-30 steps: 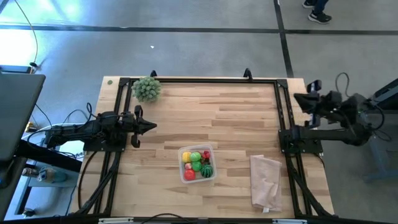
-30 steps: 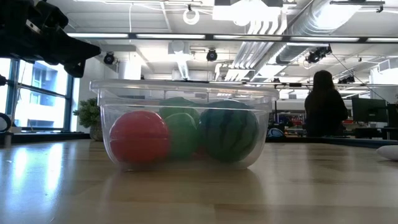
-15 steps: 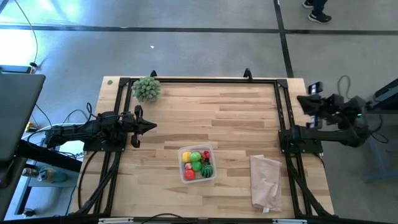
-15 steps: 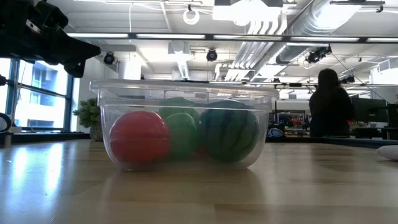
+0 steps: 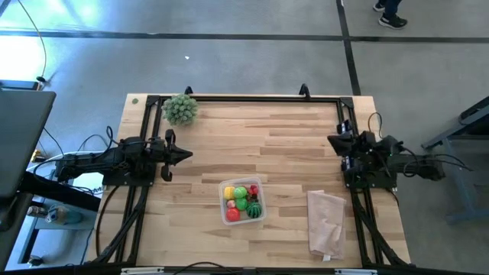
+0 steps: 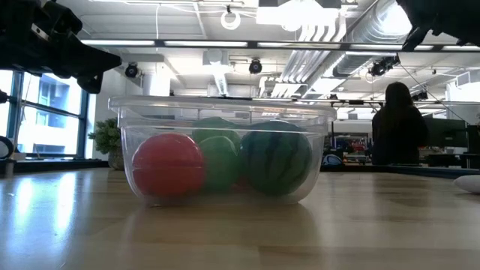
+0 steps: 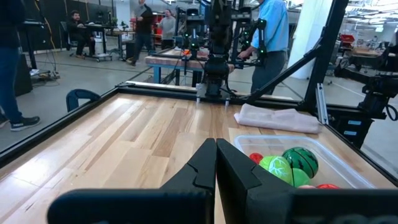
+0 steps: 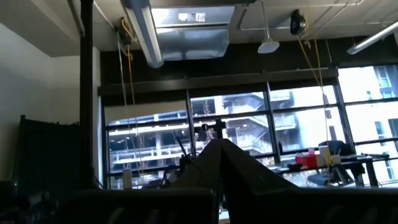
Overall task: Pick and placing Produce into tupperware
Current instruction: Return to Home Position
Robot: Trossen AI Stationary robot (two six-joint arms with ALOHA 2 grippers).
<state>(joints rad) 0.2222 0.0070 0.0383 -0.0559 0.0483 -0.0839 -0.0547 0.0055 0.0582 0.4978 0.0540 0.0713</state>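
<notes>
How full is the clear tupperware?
Nearly full: the tupperware holds a red ball, a green ball and a striped watermelon side by side, wall to wall.

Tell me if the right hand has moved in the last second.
Yes. In the high view the right hand was over the right edge of the table; now it lies at the black frame rail there, having swung inward.
</notes>
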